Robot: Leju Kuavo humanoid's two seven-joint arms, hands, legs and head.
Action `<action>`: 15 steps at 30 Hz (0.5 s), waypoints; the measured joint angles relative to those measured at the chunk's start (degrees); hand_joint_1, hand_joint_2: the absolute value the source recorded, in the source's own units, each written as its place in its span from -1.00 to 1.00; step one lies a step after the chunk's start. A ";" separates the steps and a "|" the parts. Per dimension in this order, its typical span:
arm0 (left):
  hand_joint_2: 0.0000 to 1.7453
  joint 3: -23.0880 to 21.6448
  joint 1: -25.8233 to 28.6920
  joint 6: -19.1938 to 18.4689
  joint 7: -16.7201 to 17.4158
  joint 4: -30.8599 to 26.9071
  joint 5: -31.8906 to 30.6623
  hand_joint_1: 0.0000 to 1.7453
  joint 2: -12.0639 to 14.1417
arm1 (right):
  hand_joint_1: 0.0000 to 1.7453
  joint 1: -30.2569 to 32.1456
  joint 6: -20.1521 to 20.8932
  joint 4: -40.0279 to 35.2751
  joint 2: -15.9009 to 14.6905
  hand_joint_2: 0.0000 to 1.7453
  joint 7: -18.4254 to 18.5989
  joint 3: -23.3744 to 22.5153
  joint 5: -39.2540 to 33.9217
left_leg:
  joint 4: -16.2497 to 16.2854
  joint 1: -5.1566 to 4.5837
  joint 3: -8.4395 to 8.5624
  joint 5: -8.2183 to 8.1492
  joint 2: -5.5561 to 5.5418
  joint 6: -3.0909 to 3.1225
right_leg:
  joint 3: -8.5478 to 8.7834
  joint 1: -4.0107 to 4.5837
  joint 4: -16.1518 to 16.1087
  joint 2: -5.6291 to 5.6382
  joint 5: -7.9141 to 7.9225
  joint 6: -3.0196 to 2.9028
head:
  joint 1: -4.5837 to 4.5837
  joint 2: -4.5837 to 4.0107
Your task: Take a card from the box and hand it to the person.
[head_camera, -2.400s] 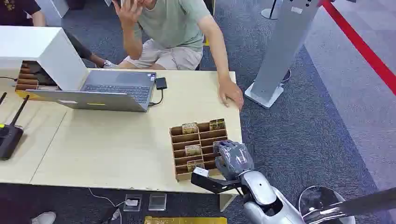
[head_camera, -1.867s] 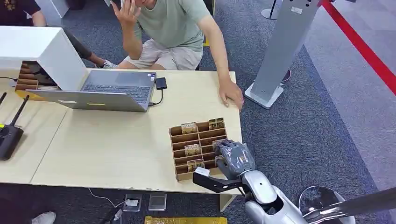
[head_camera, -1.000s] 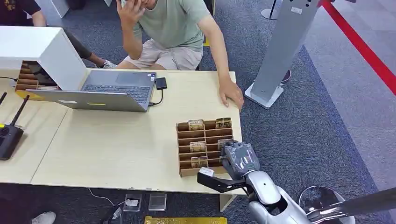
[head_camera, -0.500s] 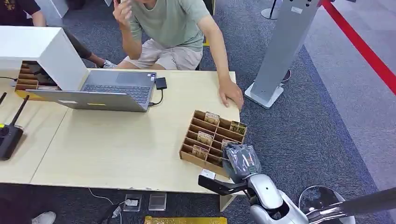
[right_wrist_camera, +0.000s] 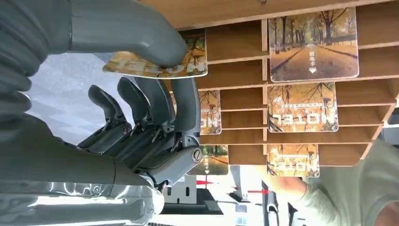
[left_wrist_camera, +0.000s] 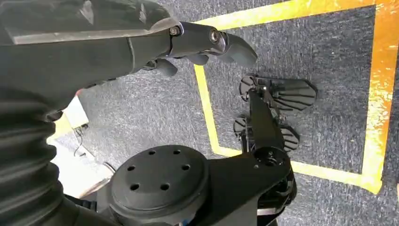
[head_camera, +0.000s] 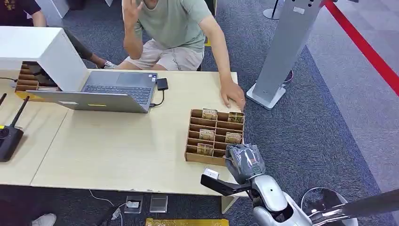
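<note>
Card [right_wrist_camera: 157, 63] pinched between thumb and fingers of right hand [head_camera: 244, 162], at the near right corner of the box [head_camera: 215, 136]. Box has swung and slid toward the person's resting hand [head_camera: 233, 95] compared with 2.4 s ago (dragged by the pull, I judge), so the card looks barely clear of its slot. Remaining cards [right_wrist_camera: 301, 106] read "HOTEL" over an autumn avenue. Box sits on the worktop [head_camera: 122, 141]. Left hand [left_wrist_camera: 207, 42] hangs over the floor, loosely curled, holding nothing.
</note>
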 joint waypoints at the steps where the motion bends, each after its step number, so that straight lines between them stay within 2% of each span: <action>1: 1.00 0.00 -0.02 -0.02 0.00 0.04 -0.04 -1.00 0.00 | 1.00 0.01 -0.02 -0.04 0.00 1.00 0.00 -0.09 0.00 | 0.00 0.00 0.00 0.00 0.00 0.00 | 0.00 0.00 0.00 0.00 0.00 0.00 | 0.00 0.00; 9: 1.00 -0.09 -0.22 -1.42 -0.26 0.75 -1.14 -1.00 0.18 | 1.00 0.81 -2.87 -2.08 -0.02 1.00 -1.53 -1.49 0.39 | 0.00 0.00 0.00 0.00 0.00 0.00 | 0.00 0.00 0.00 0.00 0.00 0.00 | 0.00 0.02; 15: 1.00 -0.81 -0.46 -3.45 -0.90 1.68 -3.08 -1.00 0.48 | 1.00 1.19 -5.46 -8.41 -0.48 1.00 -5.57 -4.11 1.53 | 0.00 0.00 0.00 0.00 0.00 0.00 | 0.00 0.00 0.00 0.00 0.00 0.00 | 0.00 0.00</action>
